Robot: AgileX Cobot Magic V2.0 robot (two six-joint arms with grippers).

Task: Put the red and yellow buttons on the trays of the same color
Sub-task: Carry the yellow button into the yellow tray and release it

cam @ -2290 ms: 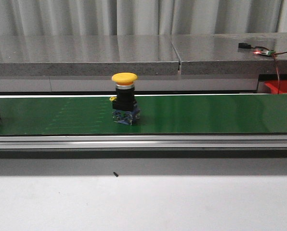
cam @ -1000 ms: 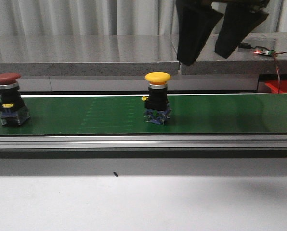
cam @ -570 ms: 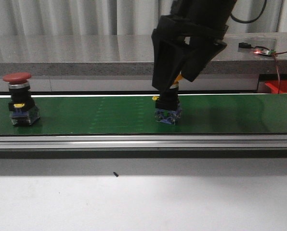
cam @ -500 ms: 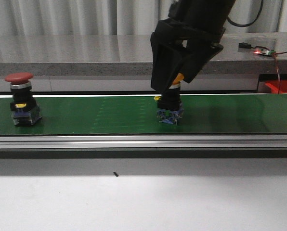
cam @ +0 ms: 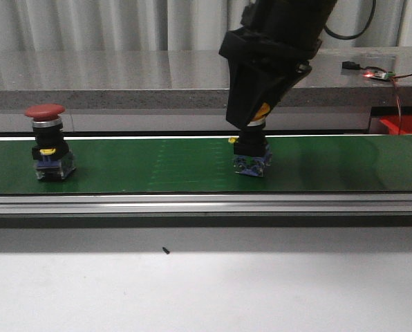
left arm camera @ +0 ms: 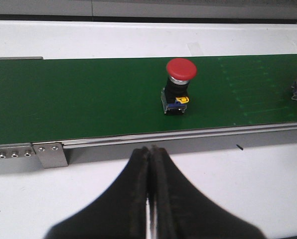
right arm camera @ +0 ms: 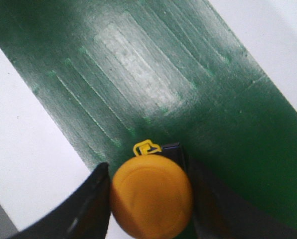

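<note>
On the green conveyor belt (cam: 123, 166), the right gripper (cam: 258, 114) has its fingers (right arm camera: 91, 199) pinching the cap of the yellow button (right arm camera: 151, 195), whose base rests on the belt. Step in hand: securing the yellow button. The next move presumably calls for a straight lift and transfer toward a yellow tray, none visible here. The red button (cam: 48, 142) stands well apart; the left gripper (left arm camera: 149, 154), fingers pressed together, hovers over the white bench (left arm camera: 238, 184).
</note>
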